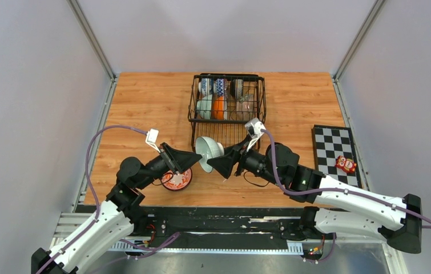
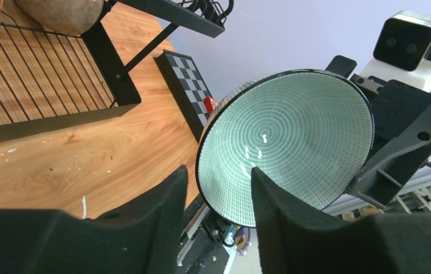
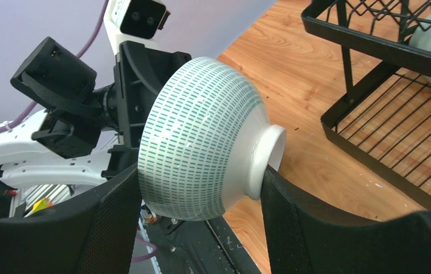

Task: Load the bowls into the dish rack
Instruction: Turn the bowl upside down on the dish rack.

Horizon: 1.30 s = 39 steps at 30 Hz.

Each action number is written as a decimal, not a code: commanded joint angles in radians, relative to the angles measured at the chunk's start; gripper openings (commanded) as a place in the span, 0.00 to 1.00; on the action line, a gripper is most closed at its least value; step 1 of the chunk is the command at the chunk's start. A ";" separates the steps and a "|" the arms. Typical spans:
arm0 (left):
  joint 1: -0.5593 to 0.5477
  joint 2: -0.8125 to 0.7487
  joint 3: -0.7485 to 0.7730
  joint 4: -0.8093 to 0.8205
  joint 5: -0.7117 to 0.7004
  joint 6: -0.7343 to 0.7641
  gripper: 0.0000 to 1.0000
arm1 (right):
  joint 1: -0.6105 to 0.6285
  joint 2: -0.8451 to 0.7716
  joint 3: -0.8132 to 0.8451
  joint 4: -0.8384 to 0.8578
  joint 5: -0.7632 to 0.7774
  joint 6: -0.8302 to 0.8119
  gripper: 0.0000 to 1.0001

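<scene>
A white bowl with green dashes (image 1: 209, 149) hangs tilted in the air in front of the dish rack (image 1: 227, 103). My right gripper (image 1: 217, 164) is shut on it, one finger at the rim side and one on the foot ring, as the right wrist view (image 3: 198, 177) shows on the bowl (image 3: 201, 148). My left gripper (image 1: 199, 158) is open; in its wrist view (image 2: 217, 177) the fingers straddle the bowl's rim (image 2: 293, 142) with a gap. A white bowl with red pattern (image 1: 177, 180) sits on the table under the left arm. The rack holds blue-and-white, celadon and orange bowls.
A black-and-white checkered board (image 1: 334, 151) lies at the right with a small red object (image 1: 346, 165) on it. The rack's slotted base (image 2: 47, 123) lies just beyond the grippers. Grey walls enclose the wooden table (image 1: 144, 103) on three sides.
</scene>
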 commanded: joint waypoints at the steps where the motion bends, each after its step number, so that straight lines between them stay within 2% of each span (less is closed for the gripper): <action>1: -0.004 -0.013 0.037 -0.022 0.004 0.023 0.51 | -0.002 -0.040 0.038 0.017 0.042 -0.038 0.03; 5: -0.004 -0.029 0.082 -0.126 -0.037 0.064 0.65 | -0.002 -0.044 0.073 -0.011 0.046 -0.071 0.03; 9: -0.003 -0.045 0.170 -0.274 -0.099 0.150 0.74 | -0.003 -0.032 0.136 -0.078 0.065 -0.150 0.03; 19: -0.004 -0.036 0.440 -0.716 -0.284 0.433 0.89 | -0.003 0.072 0.349 -0.242 0.138 -0.458 0.03; 22: -0.005 -0.032 0.491 -0.806 -0.341 0.495 1.00 | -0.002 0.129 0.429 -0.281 0.176 -0.576 0.03; 29: -0.003 -0.013 0.524 -0.888 -0.328 0.574 1.00 | -0.018 0.282 0.564 -0.324 0.253 -0.832 0.03; 39: -0.004 -0.050 0.502 -0.943 -0.309 0.644 1.00 | -0.042 0.487 0.795 -0.480 0.324 -1.126 0.02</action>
